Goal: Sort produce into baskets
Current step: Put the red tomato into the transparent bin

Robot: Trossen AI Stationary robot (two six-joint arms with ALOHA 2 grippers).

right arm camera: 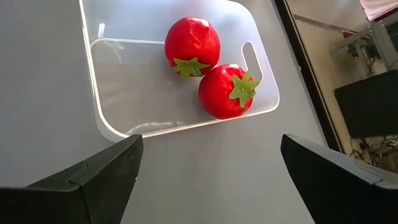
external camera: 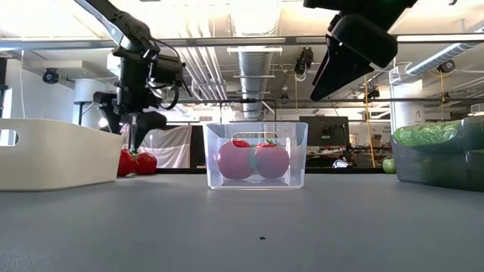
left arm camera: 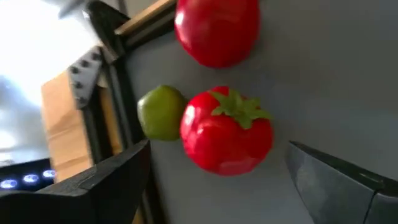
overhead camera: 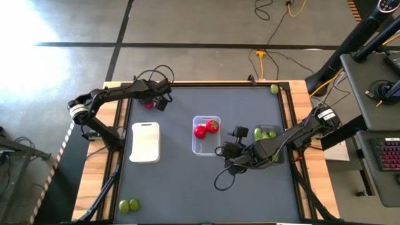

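My left gripper (left arm camera: pixel 219 149) is open at the table's far left, pointing down. Its fingers hang above a red fruit with a green top (left arm camera: pixel 227 140) without touching it. A second red fruit (left arm camera: pixel 216 28) and a lime (left arm camera: pixel 160 112) lie beside it on the table. My right gripper (right arm camera: pixel 211 149) is open and empty, raised above the table just near-right of the clear tray (overhead camera: pixel 206 149). The clear tray holds two red fruits (right arm camera: pixel 211 68). The white tray (overhead camera: pixel 145 142) stands to its left and the dark grey tray (overhead camera: pixel 280 145), holding green produce (overhead camera: pixel 265 134), to its right.
Two limes (overhead camera: pixel 129 205) lie at the table's near left corner. One lime (overhead camera: pixel 274 89) lies at the far right corner. Wooden table edges and black rails run along both sides. Open grey tabletop lies in front of the trays.
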